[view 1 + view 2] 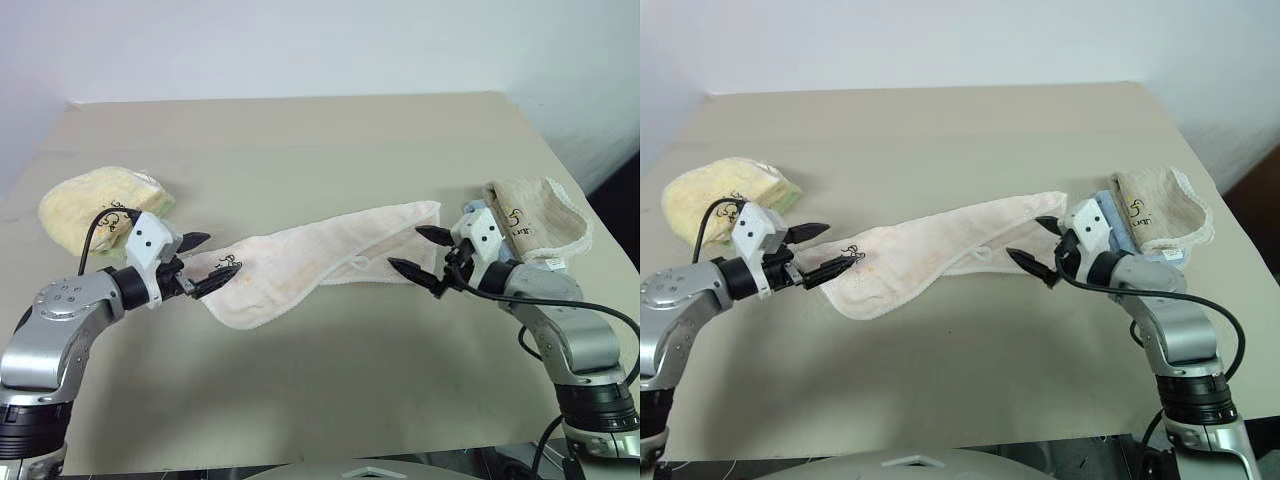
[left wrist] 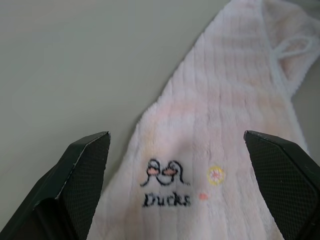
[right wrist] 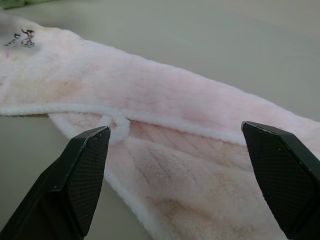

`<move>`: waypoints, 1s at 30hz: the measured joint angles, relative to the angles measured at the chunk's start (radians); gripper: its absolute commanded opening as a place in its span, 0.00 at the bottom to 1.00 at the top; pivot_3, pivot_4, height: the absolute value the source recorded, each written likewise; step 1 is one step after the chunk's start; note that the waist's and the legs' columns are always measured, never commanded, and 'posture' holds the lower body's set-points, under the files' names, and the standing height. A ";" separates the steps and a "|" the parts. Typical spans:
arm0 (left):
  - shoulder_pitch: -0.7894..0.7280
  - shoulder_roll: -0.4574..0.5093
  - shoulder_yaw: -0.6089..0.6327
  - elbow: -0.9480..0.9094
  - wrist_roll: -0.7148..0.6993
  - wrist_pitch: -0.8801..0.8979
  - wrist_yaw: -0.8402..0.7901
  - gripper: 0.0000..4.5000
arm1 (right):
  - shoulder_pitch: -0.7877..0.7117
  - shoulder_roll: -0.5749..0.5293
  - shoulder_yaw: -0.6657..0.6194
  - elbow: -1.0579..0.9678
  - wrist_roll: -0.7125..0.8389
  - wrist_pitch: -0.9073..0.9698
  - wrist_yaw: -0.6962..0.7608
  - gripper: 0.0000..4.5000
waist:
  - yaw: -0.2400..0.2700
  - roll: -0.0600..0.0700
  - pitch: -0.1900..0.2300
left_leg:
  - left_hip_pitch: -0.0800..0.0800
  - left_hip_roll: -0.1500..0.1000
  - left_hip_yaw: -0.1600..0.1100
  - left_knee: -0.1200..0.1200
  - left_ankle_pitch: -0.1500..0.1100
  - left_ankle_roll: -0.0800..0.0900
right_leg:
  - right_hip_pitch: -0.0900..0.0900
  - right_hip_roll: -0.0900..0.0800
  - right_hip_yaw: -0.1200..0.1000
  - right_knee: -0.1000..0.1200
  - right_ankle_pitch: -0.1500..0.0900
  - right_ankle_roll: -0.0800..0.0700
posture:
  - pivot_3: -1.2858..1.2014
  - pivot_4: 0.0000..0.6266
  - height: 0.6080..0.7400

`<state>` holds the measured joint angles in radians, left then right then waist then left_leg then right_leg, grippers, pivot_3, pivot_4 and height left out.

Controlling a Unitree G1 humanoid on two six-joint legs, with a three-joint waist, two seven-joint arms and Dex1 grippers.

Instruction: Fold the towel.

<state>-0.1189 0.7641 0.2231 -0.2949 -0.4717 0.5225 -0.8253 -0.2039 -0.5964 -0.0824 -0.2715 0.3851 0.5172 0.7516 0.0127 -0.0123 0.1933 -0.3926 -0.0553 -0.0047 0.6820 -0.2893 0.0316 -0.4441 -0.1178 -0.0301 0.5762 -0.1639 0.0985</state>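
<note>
The pale pink-white towel point(image 1: 320, 255) lies stretched out slantwise across the middle of the table, partly folded lengthwise. A small black duck print point(image 2: 165, 182) marks its left end, and a white loop tag point(image 3: 116, 122) hangs off one long edge. My left gripper point(image 1: 203, 262) hovers at the towel's left end, open, with nothing between its fingers. At the towel's right end my right gripper point(image 1: 420, 255) also stands open and empty. Both sets of black fingertips point(image 2: 85, 165) frame the cloth in the wrist views.
A yellow towel point(image 1: 95, 205) lies bunched at the left of the beige table point(image 1: 300, 140). A beige towel with white trim point(image 1: 535, 222) sits at the right, behind my right arm. The table's far half and front strip are bare.
</note>
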 measured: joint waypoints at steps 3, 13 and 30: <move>-0.011 0.000 -0.011 0.007 0.001 -0.001 -0.004 1.00 | 0.025 0.000 -0.001 -0.010 0.001 0.000 -0.005 0.99 | 0.000 0.000 0.000 | 0.000 0.000 0.000 -0.001 0.001 0.001 | 0.000 0.000 0.000 0.000 0.000 0.000 | 0.52 0.24 0.91; -0.087 -0.001 -0.050 0.051 0.011 -0.010 -0.022 1.00 | 0.051 0.001 -0.009 -0.034 0.003 -0.004 -0.023 0.99 | 0.000 0.000 0.000 | 0.000 0.000 0.000 -0.001 0.001 0.002 | 0.000 0.000 0.000 0.000 -0.001 0.001 | 0.52 0.24 0.91; -0.089 0.001 -0.117 -0.021 0.005 0.001 -0.038 1.00 | -0.014 0.026 0.003 0.022 0.001 -0.031 -0.024 0.99 | -0.001 0.000 0.000 | -0.001 0.000 0.000 -0.001 0.001 0.002 | -0.001 0.000 0.000 0.000 -0.001 0.001 | 0.52 0.24 0.91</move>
<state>-0.2081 0.7651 0.1063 -0.3162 -0.4672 0.5233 -0.8637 -0.2176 -0.5703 -0.0791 -0.2500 0.3861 0.4861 0.7272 0.0121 -0.0122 0.1937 -0.3932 -0.0552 -0.0049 0.6806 -0.2884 0.0335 -0.4448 -0.1174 -0.0304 0.5757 -0.1648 0.0999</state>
